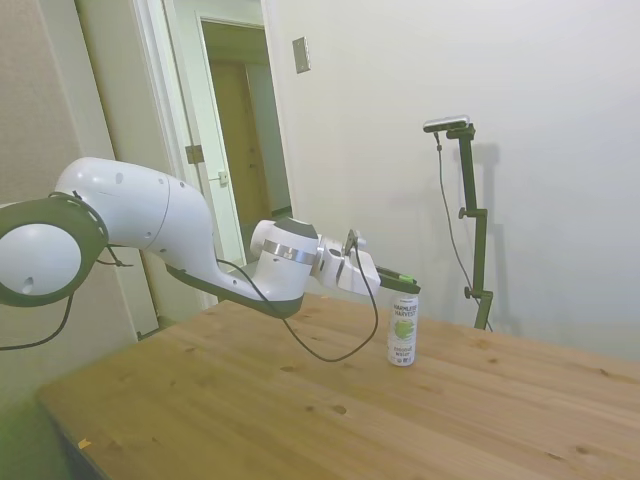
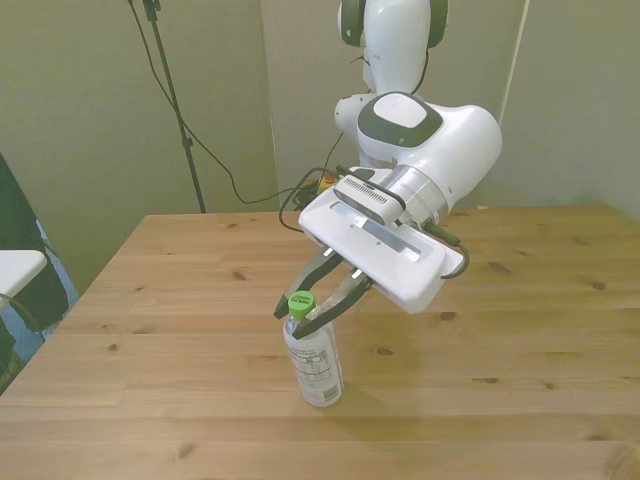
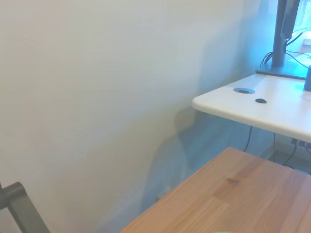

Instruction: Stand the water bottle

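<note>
The water bottle (image 1: 402, 335) stands upright on the wooden table (image 1: 250, 400), its base on the wood. It is a small clear bottle (image 2: 315, 365) with a green cap (image 2: 301, 301) and a white label with a green round mark. My gripper (image 2: 297, 318) reaches in sideways at cap height, one dark finger on each side of the neck, and looks shut on it. In the side view the gripper (image 1: 408, 286) covers all but the top of the cap. The wrist view does not show the bottle's body.
The bottle is near the middle of the table (image 2: 520, 330), nearer the front view's bottom edge. A white desk (image 3: 252, 109) with cables stands beyond one table corner, close to a plain wall. An open doorway (image 1: 245, 140) lies behind the arm.
</note>
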Controlling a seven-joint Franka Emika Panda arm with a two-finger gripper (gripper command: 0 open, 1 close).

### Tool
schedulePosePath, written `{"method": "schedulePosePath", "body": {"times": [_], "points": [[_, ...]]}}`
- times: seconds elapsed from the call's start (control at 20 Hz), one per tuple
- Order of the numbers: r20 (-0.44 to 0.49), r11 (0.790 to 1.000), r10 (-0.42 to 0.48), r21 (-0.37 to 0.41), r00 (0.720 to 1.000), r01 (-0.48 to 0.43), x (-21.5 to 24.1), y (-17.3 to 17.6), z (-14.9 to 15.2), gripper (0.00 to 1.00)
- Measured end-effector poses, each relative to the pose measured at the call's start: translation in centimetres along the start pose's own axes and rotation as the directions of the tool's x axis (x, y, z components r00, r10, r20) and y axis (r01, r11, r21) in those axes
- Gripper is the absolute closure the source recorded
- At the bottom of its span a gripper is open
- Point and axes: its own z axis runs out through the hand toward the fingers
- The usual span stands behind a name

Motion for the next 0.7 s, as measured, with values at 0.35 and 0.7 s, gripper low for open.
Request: {"method": "schedulePosePath", "body": {"times": [0.35, 0.7], "points": [[-0.001, 1.000, -0.006, -0.009, 1.000, 0.006, -0.3, 0.4, 0.3, 0.00], [0.030, 1.000, 0.011, 0.005, 0.999, -0.011, 0.4, -0.3, -1.2, 0.00]]}}
